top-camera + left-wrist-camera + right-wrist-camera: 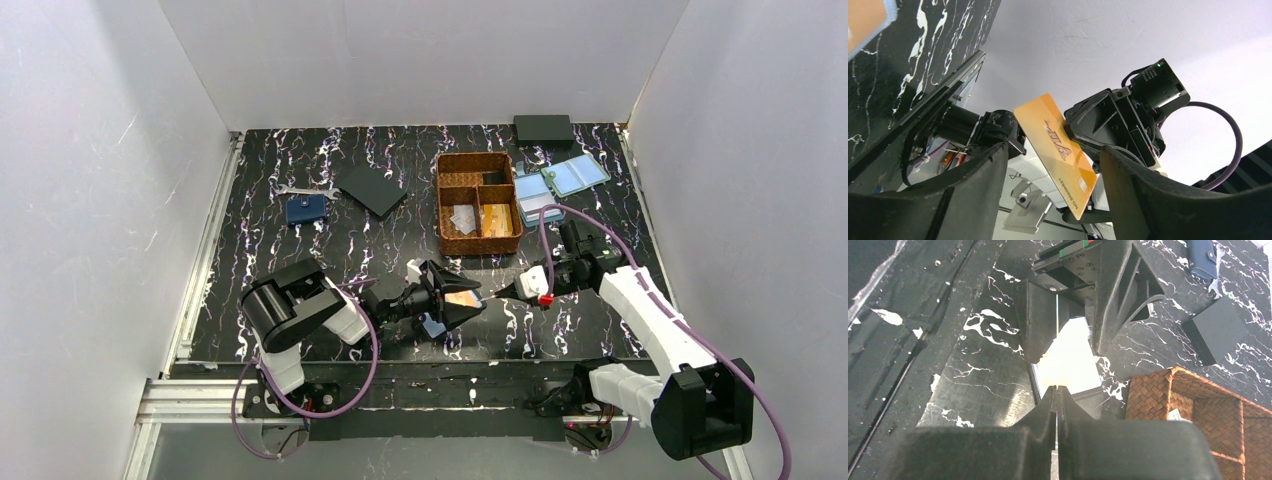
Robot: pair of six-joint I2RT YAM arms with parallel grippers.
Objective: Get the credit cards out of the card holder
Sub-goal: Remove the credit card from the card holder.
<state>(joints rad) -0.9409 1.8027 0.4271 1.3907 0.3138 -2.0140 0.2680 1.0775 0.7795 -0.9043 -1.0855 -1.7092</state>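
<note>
Table: black with white veining, closed in by plain white walls (420, 60).
Card holder (432, 326): on the table at the near middle, under the left gripper (1067, 351). A pale blue corner and, between the left fingers, an orange part show from above, and the right wrist view shows a dark stitched rim.
Left jaws: spread wide and gripping nothing. Whether a finger presses on the holder cannot be told.
Right gripper (497, 294): jaws pinched together on one long edge of the orange-gold credit card (1055, 150), which hangs in the air between the left fingers, apart from the holder.
Step in hand: this card looks fully out. A cropped orange face edged in pale blue at the corner of the left wrist view may be another card in its sleeve.
Next move: probably the left gripper closes on the card and the right one lets go. In the woven basket (443, 205) an orange card already lies. The handover needs the left fingers to close firmly on the card before the right ones open.
Writing: a slanted dark logo and a row of small digits on the card, neither readable.
</note>
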